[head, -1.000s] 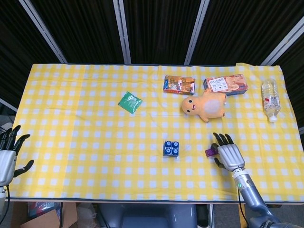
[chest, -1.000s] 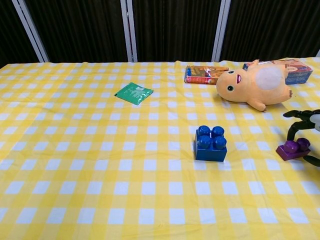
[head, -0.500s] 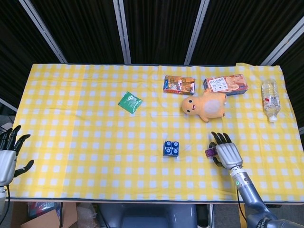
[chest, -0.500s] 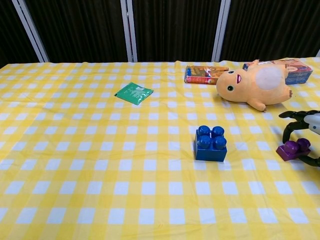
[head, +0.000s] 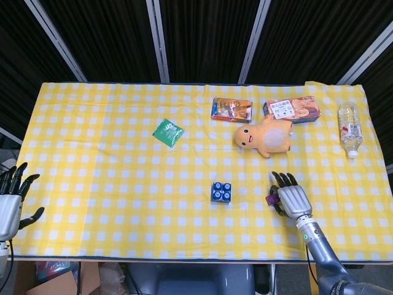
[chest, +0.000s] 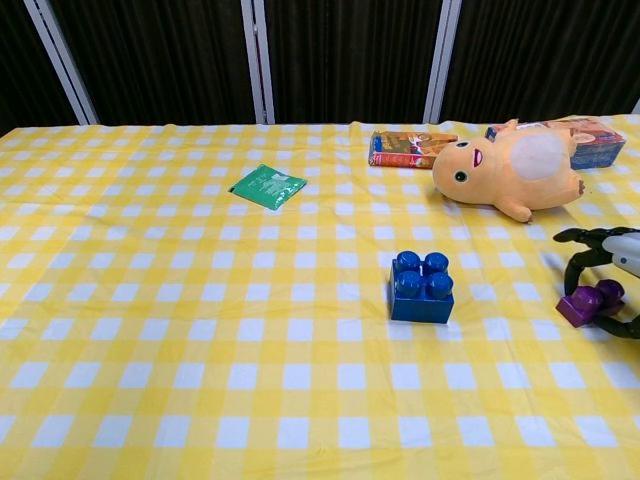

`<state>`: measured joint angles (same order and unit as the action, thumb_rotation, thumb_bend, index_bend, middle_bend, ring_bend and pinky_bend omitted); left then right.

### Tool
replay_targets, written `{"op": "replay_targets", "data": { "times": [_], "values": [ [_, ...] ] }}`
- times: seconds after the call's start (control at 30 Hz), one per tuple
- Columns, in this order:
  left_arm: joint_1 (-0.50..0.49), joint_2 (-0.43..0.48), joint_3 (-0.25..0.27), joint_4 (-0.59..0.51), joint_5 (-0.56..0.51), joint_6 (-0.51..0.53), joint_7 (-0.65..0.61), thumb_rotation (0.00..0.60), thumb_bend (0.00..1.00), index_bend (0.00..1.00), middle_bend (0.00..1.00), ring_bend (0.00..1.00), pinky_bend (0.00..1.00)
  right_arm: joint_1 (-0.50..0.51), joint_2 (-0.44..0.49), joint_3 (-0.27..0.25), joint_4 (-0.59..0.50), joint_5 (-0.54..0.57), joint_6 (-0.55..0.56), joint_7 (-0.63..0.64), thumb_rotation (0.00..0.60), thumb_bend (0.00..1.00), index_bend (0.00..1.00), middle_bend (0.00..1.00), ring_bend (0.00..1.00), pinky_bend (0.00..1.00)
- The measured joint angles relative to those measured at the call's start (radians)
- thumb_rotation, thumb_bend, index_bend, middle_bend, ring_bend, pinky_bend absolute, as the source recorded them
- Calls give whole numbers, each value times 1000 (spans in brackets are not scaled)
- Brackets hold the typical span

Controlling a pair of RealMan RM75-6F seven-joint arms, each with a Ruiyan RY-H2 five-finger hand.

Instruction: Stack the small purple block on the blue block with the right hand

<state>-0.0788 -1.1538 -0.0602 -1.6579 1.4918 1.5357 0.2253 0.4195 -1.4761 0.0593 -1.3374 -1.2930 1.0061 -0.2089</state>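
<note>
The small purple block (chest: 590, 302) lies tilted on the cloth at the right edge of the chest view, and it also shows in the head view (head: 271, 199). My right hand (head: 291, 200) is over it. Dark fingers (chest: 578, 240) arch over the block's far side and the thumb hooks under its near side, so the hand pinches it. The blue block (chest: 421, 286) stands upright with its studs up, well to the left of the purple one and apart from it; the head view shows the blue block (head: 221, 192) as well. My left hand (head: 11, 203) hangs off the table's left front corner with fingers spread and holds nothing.
An orange plush toy (head: 265, 136) lies behind the right hand. Two snack boxes (head: 231, 109) (head: 293, 108) sit at the back and a water bottle (head: 349, 128) at the far right. A green packet (head: 167, 131) lies left of centre. The yellow checked tablecloth (head: 110, 184) covers the table.
My right hand has crept slightly nearer and to the left, closing around the purple block. The block has tipped from flat to tilted. The left hand and the blue block have not moved.
</note>
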Motion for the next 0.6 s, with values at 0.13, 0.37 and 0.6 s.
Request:
{"op": "replay_targets", "data": {
  "times": [0.13,0.37,0.6],
  "values": [
    [1,0,1,1,2,2,-1,600,243,200,0,0,100,3,1,2,3,-1,0,7,600,449,429,0,0,0],
    [1,-1,3,-1,5,2,1,600,243,201,0,0,100,-5,17,-6,-24,-7,13,4,600,449,465,0,0,0],
    [2,1,2,-1,6,5,-4,600,243,201,0,0,100,5,12,-2,-19,-13,8,14,600,449,512,0,0,0]
  ]
}}
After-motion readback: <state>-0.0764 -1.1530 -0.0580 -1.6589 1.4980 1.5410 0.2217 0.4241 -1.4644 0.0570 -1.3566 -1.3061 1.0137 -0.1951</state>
